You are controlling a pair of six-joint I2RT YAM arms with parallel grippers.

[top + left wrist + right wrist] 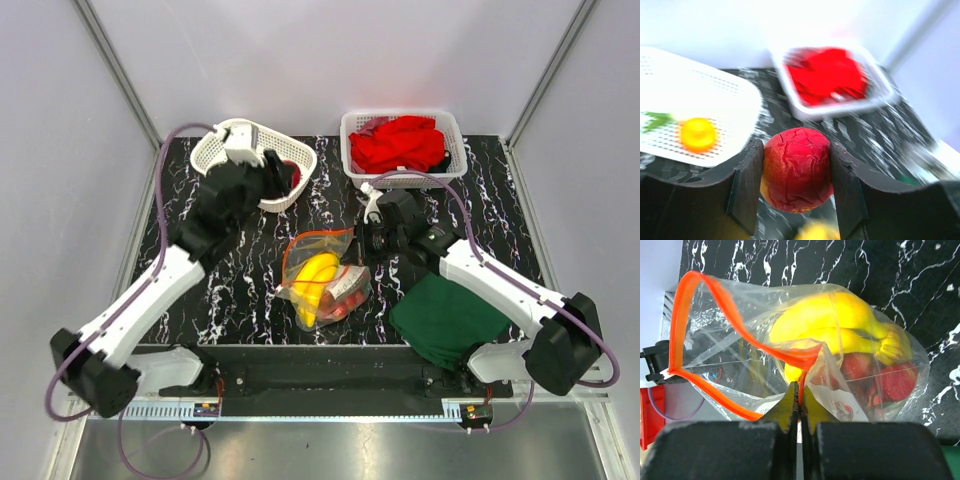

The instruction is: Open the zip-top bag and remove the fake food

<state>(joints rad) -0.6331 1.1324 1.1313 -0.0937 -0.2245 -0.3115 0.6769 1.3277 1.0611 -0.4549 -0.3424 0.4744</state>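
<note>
At the front middle of the black marbled bench (pixel 260 270), the zip-top bag (pixel 325 282) lies with its orange-red zip strip (pixel 682 325) gaping, and with yellow bananas (pixel 840 322) and red pieces (pixel 890 380) inside. Your right tool (pixel 800 396) is fully closed, pinching the bag's plastic just under the strip. Your left tool (pixel 796 172), part-way open, grips a red fruit (pixel 797 167) between both fingers beside the white basket (pixel 225 130), where an orange piece (pixel 697 134) and a green bit (pixel 657 120) lie. Behind, a second basket (pixel 345 140) holds a red cloth (pixel 400 145). A dark green cloth (pixel 445 315) lies near your right arm's base.
</note>
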